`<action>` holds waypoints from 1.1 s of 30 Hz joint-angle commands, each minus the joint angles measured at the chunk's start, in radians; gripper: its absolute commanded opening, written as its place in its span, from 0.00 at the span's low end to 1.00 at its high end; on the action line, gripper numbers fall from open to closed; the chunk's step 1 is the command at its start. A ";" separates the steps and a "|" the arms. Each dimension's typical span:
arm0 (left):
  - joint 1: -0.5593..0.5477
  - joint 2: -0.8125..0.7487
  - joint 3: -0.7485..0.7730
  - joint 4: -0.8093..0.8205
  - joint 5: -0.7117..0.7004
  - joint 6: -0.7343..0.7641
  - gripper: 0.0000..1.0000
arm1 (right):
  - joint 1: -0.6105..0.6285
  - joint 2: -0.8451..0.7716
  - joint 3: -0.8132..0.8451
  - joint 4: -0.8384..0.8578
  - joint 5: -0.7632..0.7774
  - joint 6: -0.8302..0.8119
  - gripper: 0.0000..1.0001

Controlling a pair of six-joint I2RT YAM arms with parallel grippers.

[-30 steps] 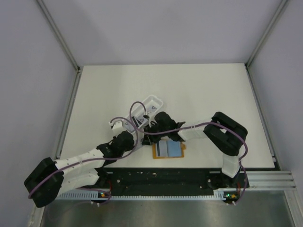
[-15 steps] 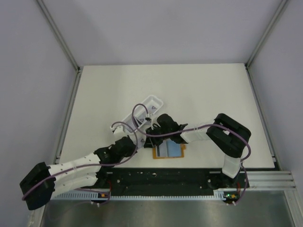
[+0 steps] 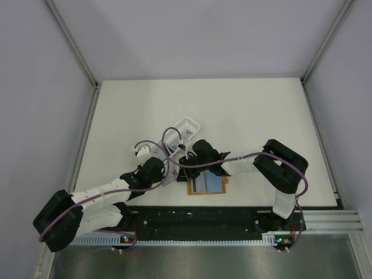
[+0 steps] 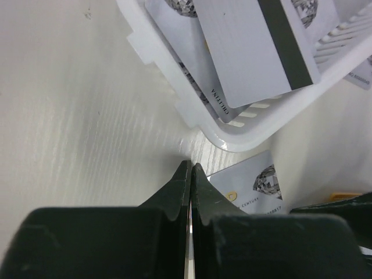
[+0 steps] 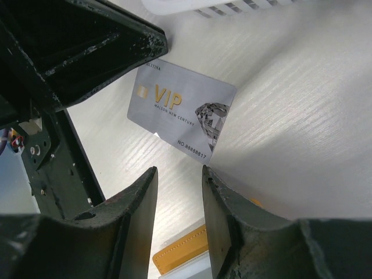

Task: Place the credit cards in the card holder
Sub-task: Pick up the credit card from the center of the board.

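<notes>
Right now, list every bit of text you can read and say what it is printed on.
"VIP": gold, on the grey card lying on the table.
"MAISON NEW CENTURY": small line under it, same card.
"NO.88888817": near that card's lower edge; the digit count is uncertain.
"CHRITINA": along the edge of a lower card in the white tray; spelling uncertain.
Nothing is readable in the top view.

Left gripper (image 4: 190,170): jaws pressed together, nothing between them, pointing at the tray's corner.
Bench (image 4: 75,116): pale, faintly grained.
White tray (image 4: 232,142): just ahead of the tips, rounded corner nearest.
Striped card (image 4: 250,46): in the tray, lying over a diamond-print card (image 4: 174,49).
Loose card (image 4: 250,186): flat on the bench, beside the tray corner, right of the jaws.
Card holder (image 4: 347,196): an orange sliver at the right edge.
</notes>
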 commanded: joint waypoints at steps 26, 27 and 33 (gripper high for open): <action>-0.321 0.001 -0.066 -0.158 0.032 -0.325 0.00 | 0.015 -0.045 -0.031 -0.065 -0.021 0.001 0.35; -0.330 0.001 -0.061 -0.167 0.027 -0.333 0.00 | 0.015 -0.045 -0.037 -0.062 -0.029 0.004 0.34; -0.349 -0.025 -0.056 -0.184 0.023 -0.333 0.00 | 0.017 -0.064 -0.067 -0.053 -0.075 0.013 0.33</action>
